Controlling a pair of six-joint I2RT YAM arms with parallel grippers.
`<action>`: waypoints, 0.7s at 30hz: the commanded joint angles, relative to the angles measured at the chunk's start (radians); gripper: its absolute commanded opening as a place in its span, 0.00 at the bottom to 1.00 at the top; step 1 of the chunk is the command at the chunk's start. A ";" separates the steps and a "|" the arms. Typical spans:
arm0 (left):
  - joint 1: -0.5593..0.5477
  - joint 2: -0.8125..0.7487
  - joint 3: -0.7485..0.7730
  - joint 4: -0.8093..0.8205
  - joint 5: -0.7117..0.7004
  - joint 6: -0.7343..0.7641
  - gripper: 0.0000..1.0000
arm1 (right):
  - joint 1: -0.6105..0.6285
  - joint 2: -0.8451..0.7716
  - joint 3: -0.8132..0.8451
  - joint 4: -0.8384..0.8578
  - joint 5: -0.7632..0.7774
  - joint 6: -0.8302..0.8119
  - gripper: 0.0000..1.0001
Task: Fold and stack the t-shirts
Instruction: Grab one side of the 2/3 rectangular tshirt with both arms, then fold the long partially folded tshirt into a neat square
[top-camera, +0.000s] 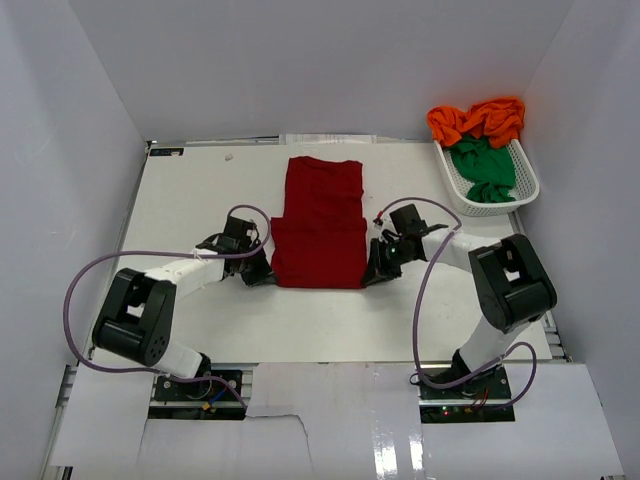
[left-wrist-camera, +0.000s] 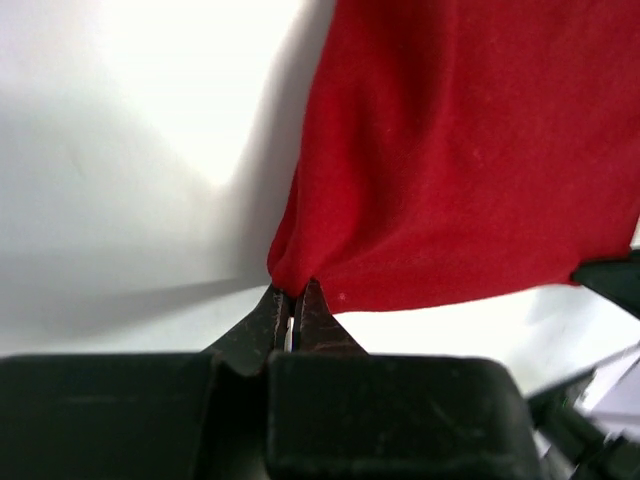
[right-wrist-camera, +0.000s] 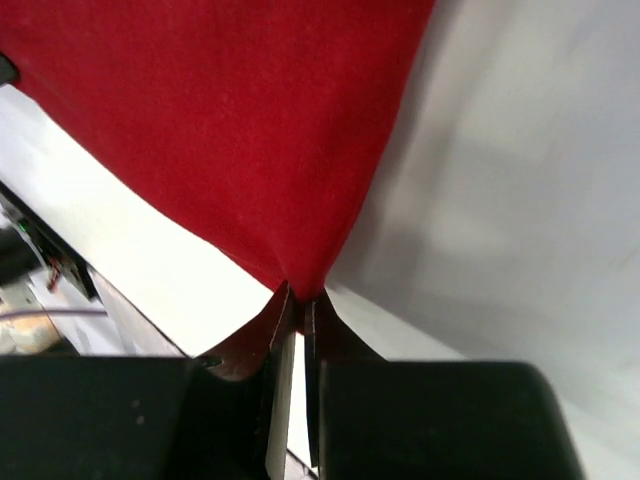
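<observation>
A dark red t-shirt (top-camera: 320, 222) lies folded into a long strip in the middle of the white table (top-camera: 190, 190). My left gripper (top-camera: 262, 270) is shut on its near left corner, which shows pinched in the left wrist view (left-wrist-camera: 292, 285). My right gripper (top-camera: 375, 270) is shut on its near right corner, pinched in the right wrist view (right-wrist-camera: 298, 290). The red fabric (left-wrist-camera: 470, 150) spreads away from both pairs of jaws (right-wrist-camera: 220, 120). An orange t-shirt (top-camera: 478, 120) and a green t-shirt (top-camera: 482, 165) lie bunched in the basket at the far right.
A white lattice basket (top-camera: 525, 185) stands at the table's far right corner. White walls enclose the table on the left, back and right. Purple cables loop beside both arms. The right gripper's black tip shows at the left wrist view's right edge (left-wrist-camera: 610, 280).
</observation>
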 joint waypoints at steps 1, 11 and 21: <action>-0.064 -0.125 -0.083 -0.109 0.053 0.001 0.00 | 0.035 -0.099 -0.123 -0.014 0.021 0.018 0.08; -0.218 -0.362 -0.067 -0.265 0.133 -0.105 0.00 | 0.187 -0.494 -0.297 -0.128 0.057 0.167 0.08; -0.221 -0.352 0.140 -0.358 0.082 -0.053 0.00 | 0.197 -0.631 -0.161 -0.270 0.141 0.169 0.08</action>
